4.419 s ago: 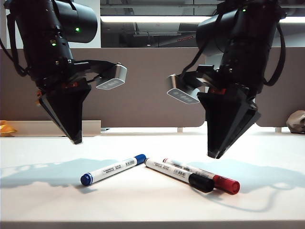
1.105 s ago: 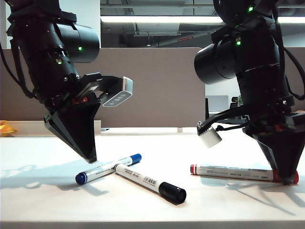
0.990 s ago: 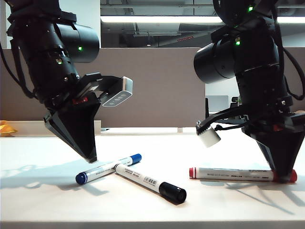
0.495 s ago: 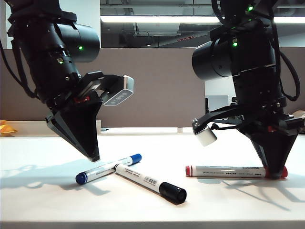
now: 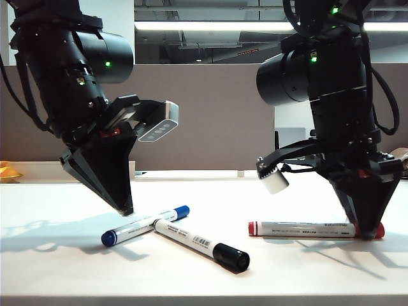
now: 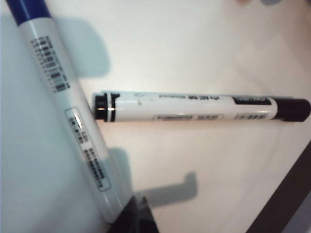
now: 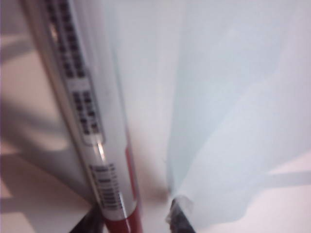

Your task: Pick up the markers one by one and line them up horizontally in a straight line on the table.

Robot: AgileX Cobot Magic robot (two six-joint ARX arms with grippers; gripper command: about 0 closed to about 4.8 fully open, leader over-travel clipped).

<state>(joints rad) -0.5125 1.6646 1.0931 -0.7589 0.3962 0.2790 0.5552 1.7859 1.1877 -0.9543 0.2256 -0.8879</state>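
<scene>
The red-capped marker [image 5: 299, 229] lies flat and level on the white table [image 5: 64, 268] at the right. My right gripper [image 5: 368, 234] points straight down over its cap end. In the right wrist view the red-capped marker [image 7: 92, 121] runs between the fingers of my right gripper [image 7: 133, 221], which stand open with a gap on one side. The blue-capped marker [image 5: 143, 225] and black-capped marker [image 5: 197, 241] lie slanted left of centre, the black one's end touching the blue one's middle. My left gripper [image 5: 127, 209] hangs shut just above the blue one. The left wrist view shows the blue marker [image 6: 68, 111], the black marker [image 6: 194, 108] and the left gripper [image 6: 138, 217].
A grey-brown divider panel [image 5: 204, 115] stands behind the table. A yellow object [image 5: 7, 171] lies at the far left edge and a beige object [image 5: 400, 156] at the far right. The table's front edge runs close below the markers.
The red marker, earlier beside the black one in the middle, now lies level at the right. Over the last second the right gripper shifted slightly left and its jaws widened. The left arm moved slightly.
</scene>
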